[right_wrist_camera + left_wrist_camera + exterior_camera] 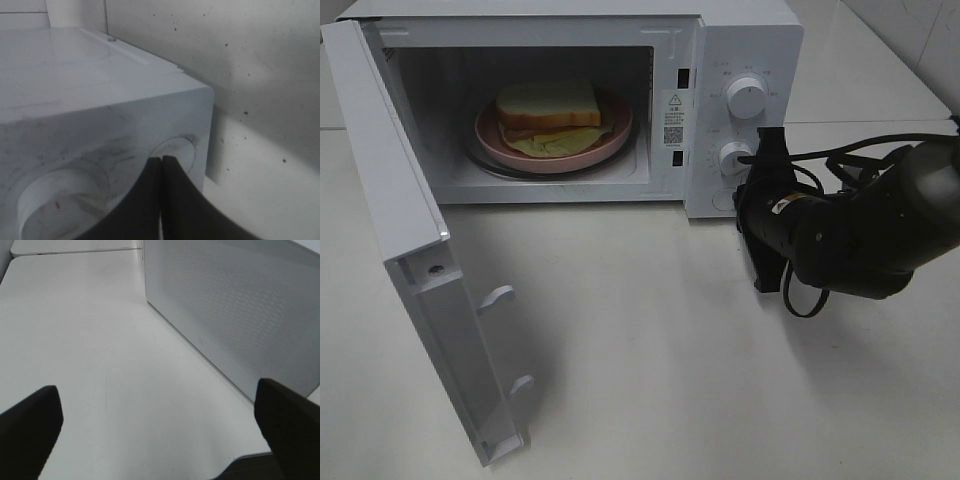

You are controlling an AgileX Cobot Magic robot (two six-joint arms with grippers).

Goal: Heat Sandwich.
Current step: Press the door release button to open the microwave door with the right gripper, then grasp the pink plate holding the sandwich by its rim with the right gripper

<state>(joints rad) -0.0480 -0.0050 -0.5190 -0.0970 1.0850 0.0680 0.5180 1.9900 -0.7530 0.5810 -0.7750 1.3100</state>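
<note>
- The top of the microwave [740,60] is cut off by the upper edge of the exterior view. Its panel lettering and the print on the sticker [673,118] are too small to read.
- The sandwich [548,104] hides the rear rim of the plate [610,140].
- The right arm [880,230] runs off the frame. Whether its jaws touch the lower knob [734,157] cannot be told.
- The left jaws are cut off by their wrist view's edges.
- The right wrist view is blurred close up.

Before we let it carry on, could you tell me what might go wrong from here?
The door stands wide open while the shut right gripper is close to the control panel; setting a knob now would probably heat nothing. The open left gripper is near the door; a hard push might shift the microwave or jolt the sandwich on its plate.
</note>
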